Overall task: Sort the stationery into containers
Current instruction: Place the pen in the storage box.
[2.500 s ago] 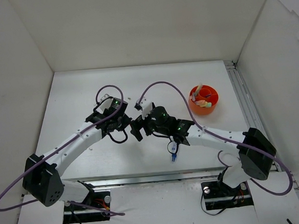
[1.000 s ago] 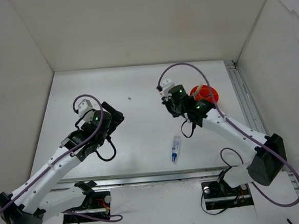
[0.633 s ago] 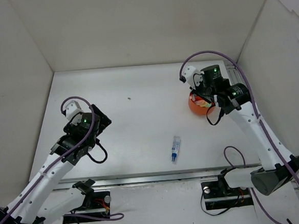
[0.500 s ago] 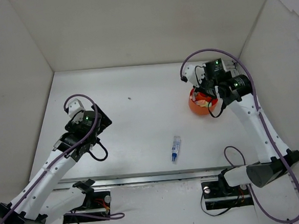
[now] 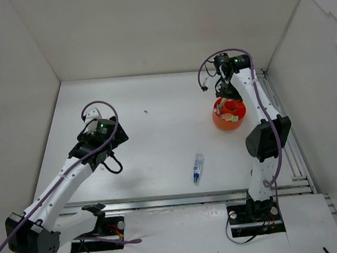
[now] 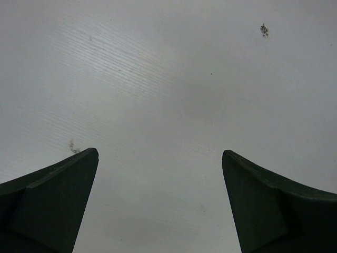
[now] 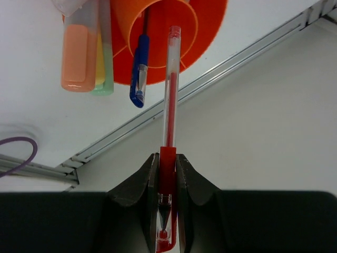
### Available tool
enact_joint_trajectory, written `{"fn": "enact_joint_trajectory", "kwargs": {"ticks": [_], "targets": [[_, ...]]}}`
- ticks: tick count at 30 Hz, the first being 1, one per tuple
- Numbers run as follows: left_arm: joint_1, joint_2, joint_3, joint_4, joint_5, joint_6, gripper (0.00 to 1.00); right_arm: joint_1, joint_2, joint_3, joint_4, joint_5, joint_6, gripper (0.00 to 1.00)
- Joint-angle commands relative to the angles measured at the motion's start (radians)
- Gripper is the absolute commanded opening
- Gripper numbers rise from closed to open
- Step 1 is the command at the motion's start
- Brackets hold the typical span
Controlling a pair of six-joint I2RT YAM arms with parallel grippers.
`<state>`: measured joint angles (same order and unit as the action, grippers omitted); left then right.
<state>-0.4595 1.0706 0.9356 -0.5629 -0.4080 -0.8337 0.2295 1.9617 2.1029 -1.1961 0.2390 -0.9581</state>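
Note:
Held upright over the orange cup (image 5: 229, 114) at the back right, my right gripper (image 5: 223, 90) is shut on a red pen (image 7: 171, 95). In the right wrist view the jaws (image 7: 167, 157) pinch the pen's red cap end. Its clear barrel points at the cup (image 7: 208, 31). The cup holds an orange marker (image 7: 79, 52), a green marker (image 7: 105, 63) and a blue pen (image 7: 140, 74). A blue-capped clear pen (image 5: 197, 168) lies on the table near the front. My left gripper (image 5: 113, 141) (image 6: 160, 153) hangs open over bare table at the left.
A metal rail (image 5: 274, 113) runs along the table's right edge, close behind the cup (image 7: 131, 129). White walls enclose the table on three sides. A small dark speck (image 5: 145, 111) marks the table surface.
My right arm has swung from the table's middle to the back right and now stands over the cup with the red pen. The left arm drew back to the left.

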Motion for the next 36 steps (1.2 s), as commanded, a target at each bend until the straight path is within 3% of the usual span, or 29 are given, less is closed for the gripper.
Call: {"fn": "enact_joint_trajectory", "kwargs": {"ticks": [1,25,29,32,36], "targets": [[0.034,0.008,0.023,0.066,0.030,0.053,1.00,-0.005,0.003,0.054,-0.108,0.092,-0.041,0.00],[0.094,0.152,0.068,0.150,0.158,0.110,1.00,0.008,0.123,0.049,-0.082,0.134,-0.071,0.00],[0.104,0.144,0.060,0.150,0.159,0.108,1.00,0.016,0.128,0.043,-0.071,0.138,-0.074,0.11],[0.104,0.137,0.057,0.147,0.163,0.108,1.00,0.019,0.128,0.040,-0.045,0.161,-0.064,0.36],[0.113,0.117,0.045,0.141,0.161,0.105,1.00,0.025,0.112,0.040,-0.017,0.190,-0.044,0.53]]}}
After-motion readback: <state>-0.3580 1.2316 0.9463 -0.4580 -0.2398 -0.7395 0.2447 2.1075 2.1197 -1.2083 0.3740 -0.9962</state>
